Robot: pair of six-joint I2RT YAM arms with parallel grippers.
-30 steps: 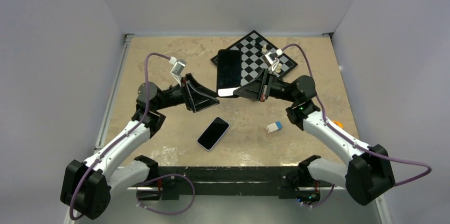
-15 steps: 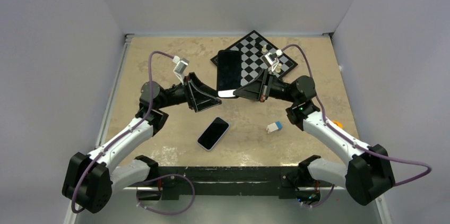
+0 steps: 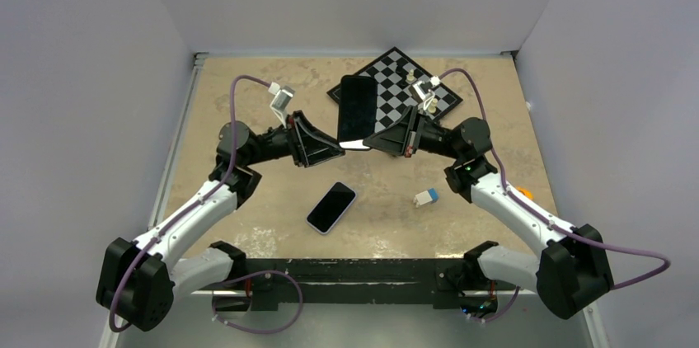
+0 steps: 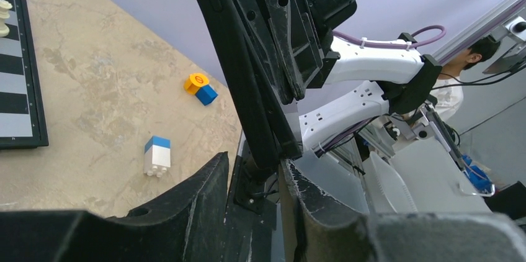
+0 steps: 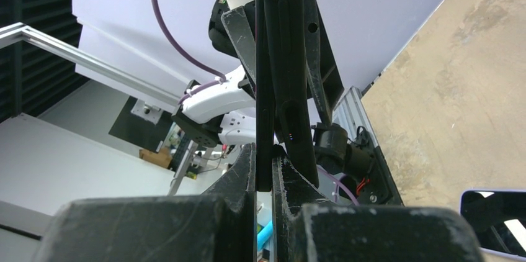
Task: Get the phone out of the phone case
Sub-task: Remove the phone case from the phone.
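The black phone in its phone case point(image 3: 355, 107) hangs in the air over the table's middle, screen toward the top camera. I cannot tell phone and case apart. My right gripper point(image 3: 368, 143) is shut on its lower edge from the right; in the right wrist view the thin dark slab point(image 5: 265, 57) is pinched between the fingers of that gripper point(image 5: 263, 153). My left gripper point(image 3: 338, 148) reaches the same lower edge from the left. In the left wrist view the slab's side point(image 4: 229, 45) runs down between the jaws of the left gripper point(image 4: 254, 161), close to the right finger, with a gap to the left one.
A second phone point(image 3: 330, 207) with a pale rim lies screen up on the table below the grippers. A chessboard point(image 3: 396, 88) with a few pieces point(image 3: 412, 76) sits at the back. A white and blue brick point(image 3: 426, 196) and an orange piece point(image 3: 525, 193) lie to the right.
My left gripper has stayed at the held phone's lower edge and its jaws have narrowed around it. The right gripper and the phone have stayed put.
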